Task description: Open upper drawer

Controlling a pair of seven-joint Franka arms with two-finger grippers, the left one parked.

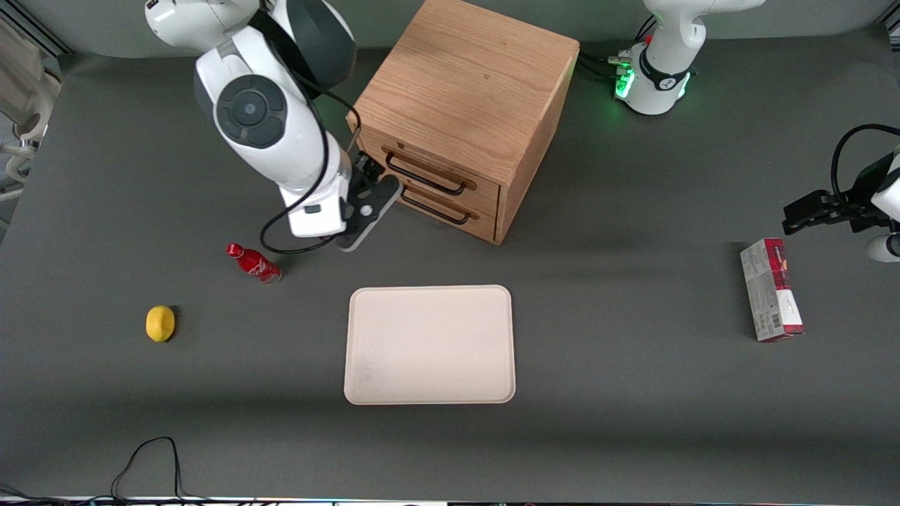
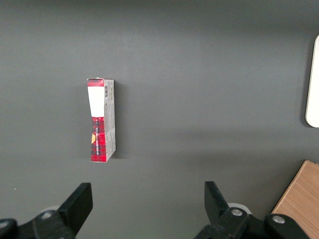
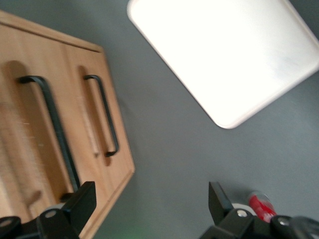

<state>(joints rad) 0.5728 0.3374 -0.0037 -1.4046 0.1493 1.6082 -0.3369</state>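
Observation:
The oak cabinet [image 1: 467,84] stands on the grey table with both drawers shut. The upper drawer [image 1: 450,176] has a thin black wire handle [image 1: 424,176]; the matching lower drawer [image 1: 457,207] sits just below it. In the right wrist view the upper drawer's handle [image 3: 52,127] is the longer-looking one and the lower drawer's handle [image 3: 103,114] lies closer to the table. My gripper [image 1: 369,172] hangs in front of the drawer fronts, at the handles' end toward the working arm. It is open and empty [image 3: 152,196], not touching either handle.
A cream tray [image 1: 429,344] lies nearer the front camera than the cabinet. A red cola bottle [image 1: 254,262] stands upright near the gripper, with a lemon [image 1: 160,323] farther toward the working arm's end. A red-and-grey box [image 1: 771,289] lies toward the parked arm's end.

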